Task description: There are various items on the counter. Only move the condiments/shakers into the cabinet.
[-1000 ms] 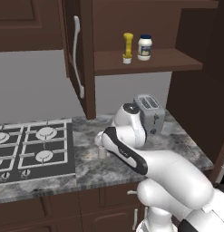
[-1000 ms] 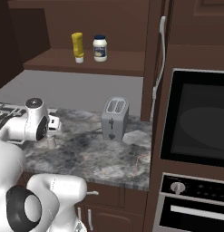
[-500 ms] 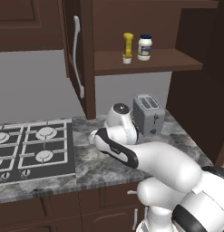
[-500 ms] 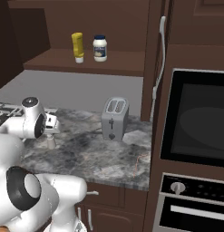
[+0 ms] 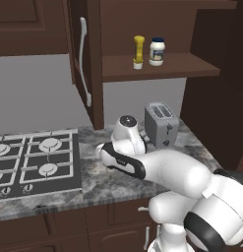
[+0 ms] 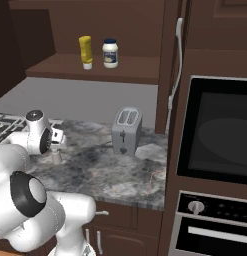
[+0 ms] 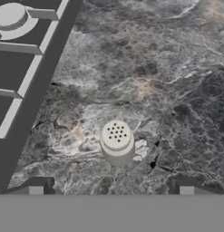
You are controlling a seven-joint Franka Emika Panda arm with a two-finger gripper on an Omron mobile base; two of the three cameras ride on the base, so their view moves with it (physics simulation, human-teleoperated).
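Note:
A small pale grey shaker point(image 7: 116, 142) with a perforated top stands upright on the speckled counter point(image 7: 177, 68). My gripper point(image 7: 111, 188) hovers above it, open, and the shaker sits between and just beyond the two fingertips point(image 7: 38, 186), untouched. From the right base, the gripper point(image 6: 57, 141) hangs just over the shaker point(image 6: 56, 157). On the shelf of the cabinet point(image 5: 162, 66) stand the yellow squeeze bottle point(image 5: 138, 50) and the white jar with a blue lid point(image 5: 157, 51). In the left base view my arm hides the shaker.
The grey toaster point(image 5: 161, 123) stands on the counter to the right of my arm. The black stovetop point(image 5: 34, 157) borders the counter on the left, close to the shaker. The cabinet door point(image 5: 83, 59) stands open. A built-in oven point(image 6: 215, 130) fills the right.
The arm has swung left and the hand has come down slightly over the shaker, which it now hides in the left base view. Jaws stayed open.

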